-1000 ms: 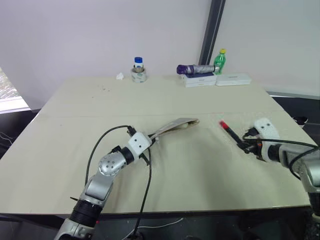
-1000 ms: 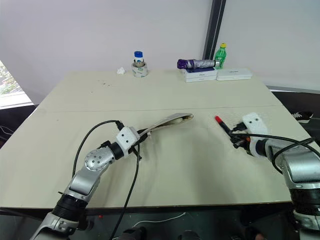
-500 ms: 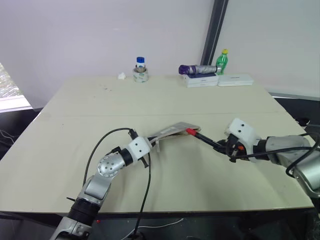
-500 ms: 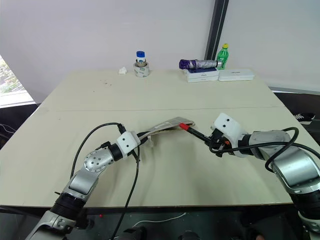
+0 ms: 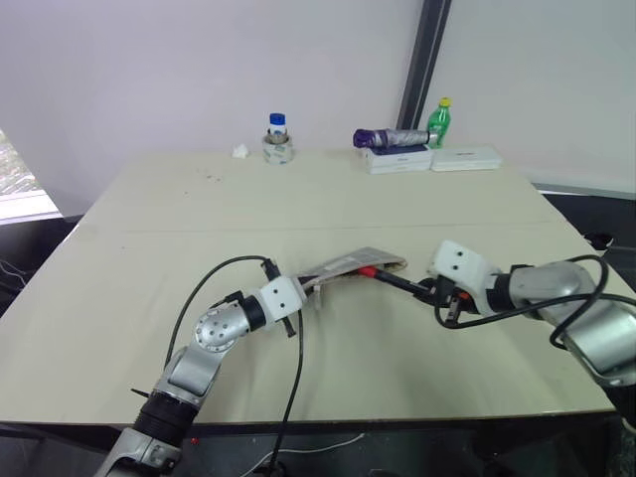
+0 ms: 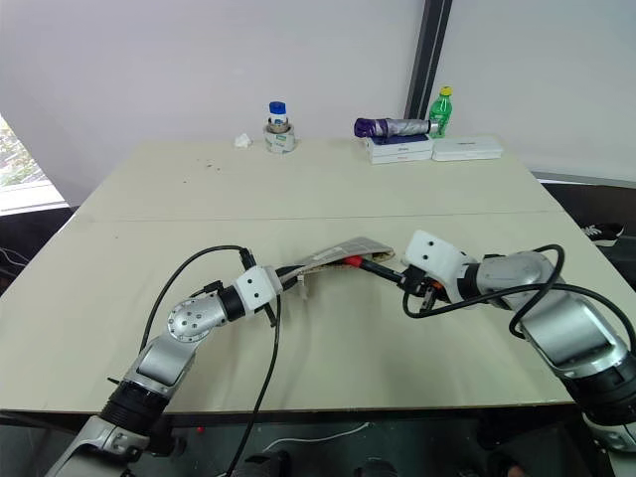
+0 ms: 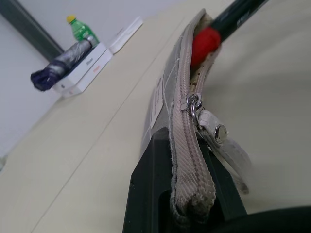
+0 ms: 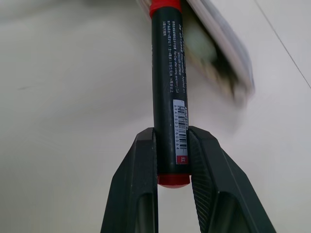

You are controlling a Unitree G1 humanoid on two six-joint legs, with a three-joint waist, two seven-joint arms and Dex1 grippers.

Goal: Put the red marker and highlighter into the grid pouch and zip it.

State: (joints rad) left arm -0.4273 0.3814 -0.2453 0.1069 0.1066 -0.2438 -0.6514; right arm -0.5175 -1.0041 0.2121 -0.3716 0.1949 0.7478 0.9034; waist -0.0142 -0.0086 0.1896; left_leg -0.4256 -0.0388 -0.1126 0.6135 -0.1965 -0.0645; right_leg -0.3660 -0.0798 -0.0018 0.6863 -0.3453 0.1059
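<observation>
At the middle of the table (image 5: 149,219), the red marker (image 8: 166,102) lay nearly level, its red cap just inside the open mouth of the grid pouch (image 5: 348,264) and its dark body still outside. The right gripper (image 8: 171,160) gripped the marker at its tail end, jaws closed narrowly on the barrel, so most of the length projected ahead toward the pouch. The left gripper (image 7: 182,194) was clamped shut on the pouch's near end, at the closed end of the zipper, holding the pouch on edge with the opening facing the marker. The zipper slider and pale pull tab (image 7: 214,133) sat close to this grip, leaving the rest of the mouth unzipped. A pale shape showed blurred inside the mouth beside the cap; it could not be confirmed as the highlighter.

Judged procedure for the step in hand: keep the marker aligned with the long axis of the pouch and advance it along that line, so the cap does not catch on the zipper teeth or lining. Keep the left grip firm to resist the push. Release only once the body is mostly inside; otherwise the marker may tip out.

Along the far edge stood a small jar (image 5: 276,139), a folded purple umbrella (image 5: 390,137) on white boxes (image 5: 397,159), and a green bottle (image 5: 437,119).
</observation>
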